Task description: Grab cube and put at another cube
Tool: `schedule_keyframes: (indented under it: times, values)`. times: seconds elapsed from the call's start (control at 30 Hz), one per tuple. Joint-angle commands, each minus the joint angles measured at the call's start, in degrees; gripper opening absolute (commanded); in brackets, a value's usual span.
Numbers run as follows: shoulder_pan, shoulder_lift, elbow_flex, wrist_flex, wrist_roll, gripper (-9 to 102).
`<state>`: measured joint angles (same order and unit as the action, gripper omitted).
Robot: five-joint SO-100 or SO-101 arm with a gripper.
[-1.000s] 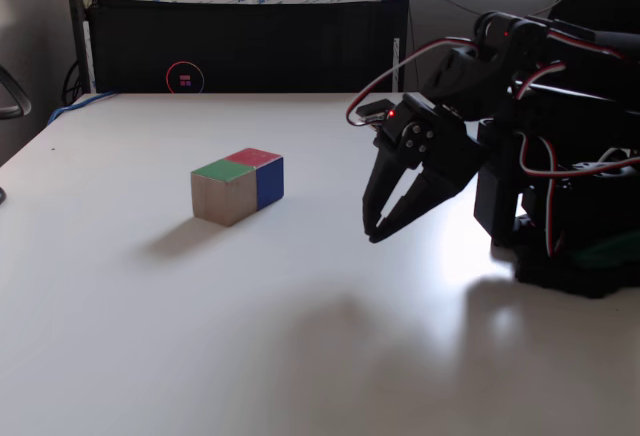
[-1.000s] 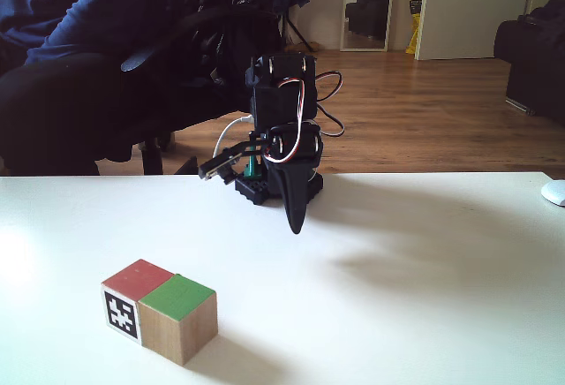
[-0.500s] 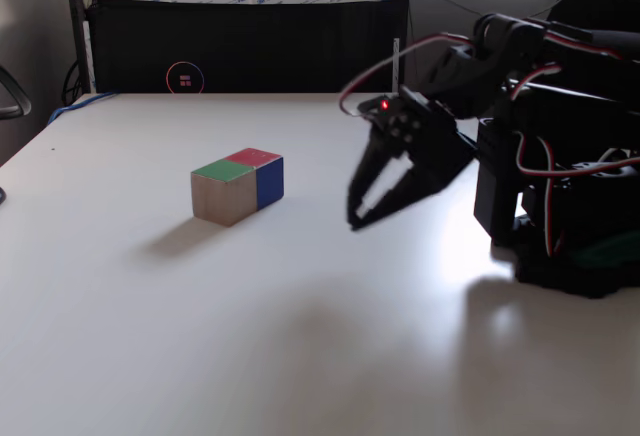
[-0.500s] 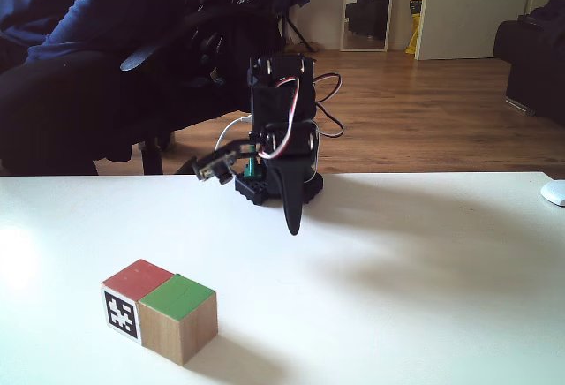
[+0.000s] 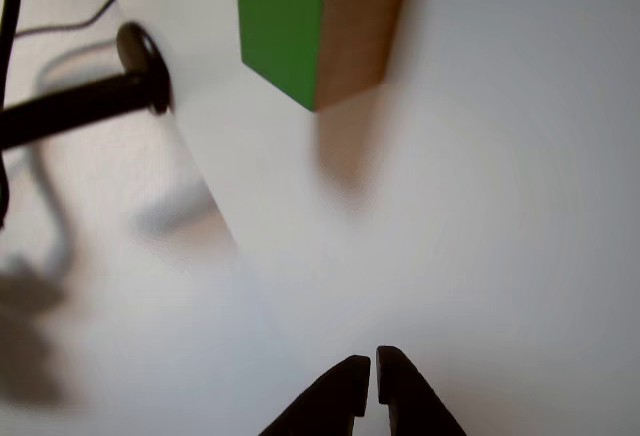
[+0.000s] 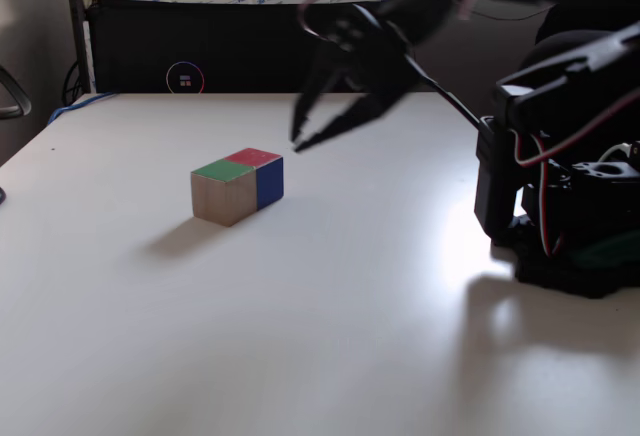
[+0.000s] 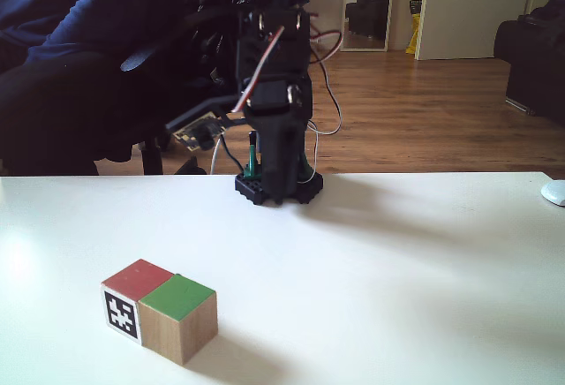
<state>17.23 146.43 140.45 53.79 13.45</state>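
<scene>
cube (image 7: 177,318): bare matt wood sides, green painted top. table (image 6: 330,336): smooth white, slight sheen. gripper (image 6: 297,141): black plastic.

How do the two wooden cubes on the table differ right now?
The cube has a green top face; another cube has a red top. In a fixed view, the cube sits nearer the camera with a bare wood front, while another cube lies behind it showing a dark blue side. Another cube carries a black-and-white marker; none shows on the cube. Both look alike in size, touching side by side.
</scene>
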Motion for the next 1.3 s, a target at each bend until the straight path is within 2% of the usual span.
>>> schedule_keyframes:
  times: [0.0, 0.27, 0.47, 0.63, 0.83, 1.27]
  values:
    - [3.52, -12.39, -11.07, -1.32, 2.2, 1]
    - [7.56, -34.01, -26.72, -0.44, 3.52, 23]
    - [8.53, -45.7, -40.08, 8.88, 8.26, 30]
    - [7.65, -47.99, -44.91, 15.12, 13.27, 39]
    - [7.21, -48.25, -44.74, 16.35, 15.82, 40]
    - [10.11, -63.63, -55.02, 16.7, 14.77, 42]
